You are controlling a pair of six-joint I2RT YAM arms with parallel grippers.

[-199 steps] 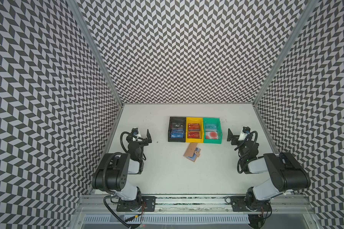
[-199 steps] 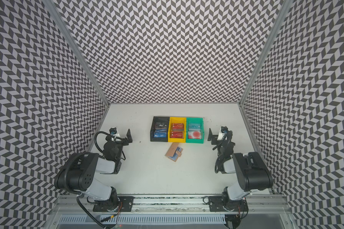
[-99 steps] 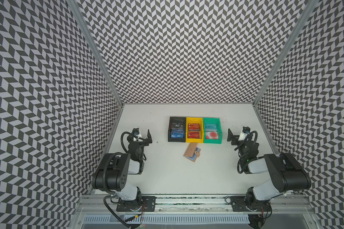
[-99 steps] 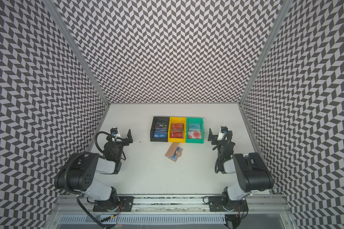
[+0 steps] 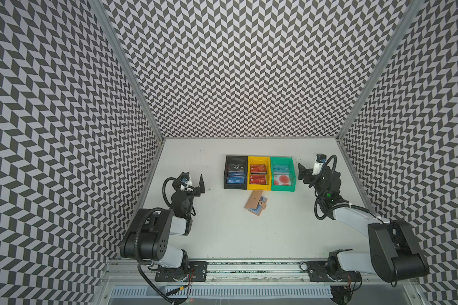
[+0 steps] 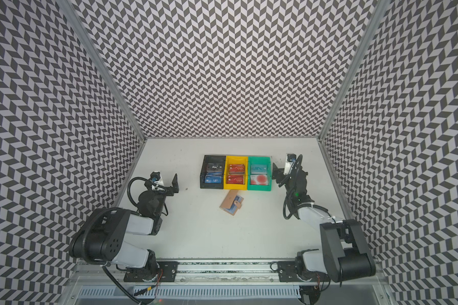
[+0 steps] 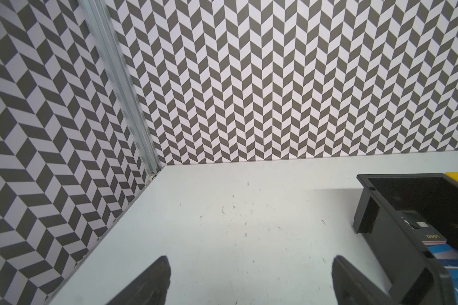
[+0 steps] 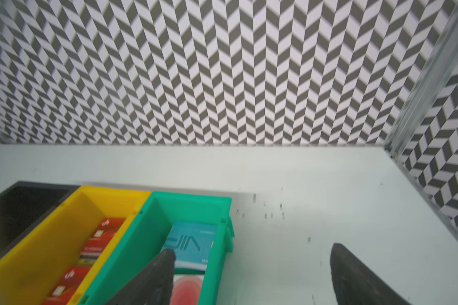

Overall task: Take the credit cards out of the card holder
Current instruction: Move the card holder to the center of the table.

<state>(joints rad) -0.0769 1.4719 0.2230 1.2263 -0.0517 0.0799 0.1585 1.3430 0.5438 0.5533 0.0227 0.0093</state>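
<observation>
Card holder [image 5: 253, 201] lying flat, long axis angled toward yellow bin [image 5: 259, 158]

1. Three bins are sitting in a tight row toward the back of the table [image 5: 222, 237]: the black bin [image 5: 235, 186] at the left end, the yellow bin [image 5: 259, 187] in the middle, the green bin [image 5: 282, 188] at the right end, their walls touching.
2. The white tabletop is showing small dark scuff marks.
3. Black-and-white chevron walls [image 5: 249, 66] are closing it in on three sides.
4. A metal post [image 5: 127, 68] is running up each back corner.
5. A metal rail [image 5: 249, 272] is lying along the front edge.
</observation>
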